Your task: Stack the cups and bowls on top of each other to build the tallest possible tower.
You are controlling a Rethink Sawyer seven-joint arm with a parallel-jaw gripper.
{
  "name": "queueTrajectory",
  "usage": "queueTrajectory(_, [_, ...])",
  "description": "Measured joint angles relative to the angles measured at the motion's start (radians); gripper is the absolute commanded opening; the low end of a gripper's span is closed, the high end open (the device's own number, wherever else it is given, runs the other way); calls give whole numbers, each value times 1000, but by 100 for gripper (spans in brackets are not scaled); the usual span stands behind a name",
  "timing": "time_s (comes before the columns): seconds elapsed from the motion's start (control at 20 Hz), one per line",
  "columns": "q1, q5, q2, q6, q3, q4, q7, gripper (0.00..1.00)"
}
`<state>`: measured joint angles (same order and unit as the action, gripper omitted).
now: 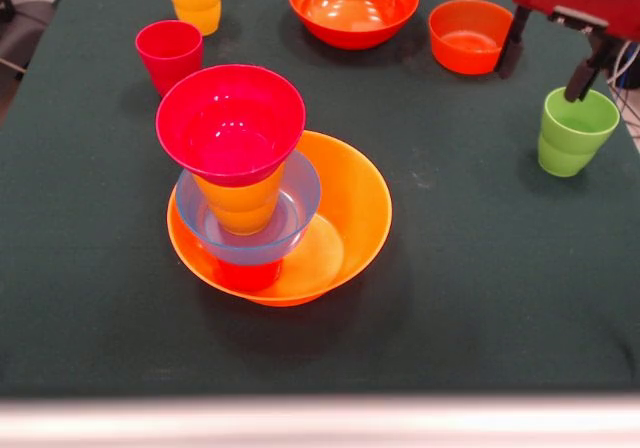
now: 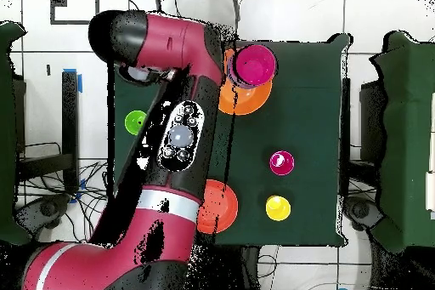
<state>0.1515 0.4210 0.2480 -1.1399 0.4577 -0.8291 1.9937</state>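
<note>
On the table (image 1: 480,298), no readable labels anywhere.

1. Setting: a robotics laboratory or test cell, not a home or kitchen.
2. Evidence, arm (image 2: 183,133): a red and black industrial robot arm reaches over the work area.
3. Evidence, tabletop (image 1: 480,298): covered edge to edge in plain dark green cloth, as a staged work surface.
4. Evidence, floor (image 2: 297,14): pale square tiles, with loose cables (image 2: 85,180) trailing beside the tabletop.
5. Evidence, props: bright plastic cups (image 1: 575,131) and bowls (image 1: 353,5) set out, some stacked and some singly, as test objects.
</note>
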Motion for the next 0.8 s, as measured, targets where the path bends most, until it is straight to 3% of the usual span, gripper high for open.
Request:
queueTrajectory(0.65, [59, -4, 40, 31, 5, -44, 0, 100])
queueTrajectory(0.8, [58, -6, 38, 75, 5, -67, 0, 100])
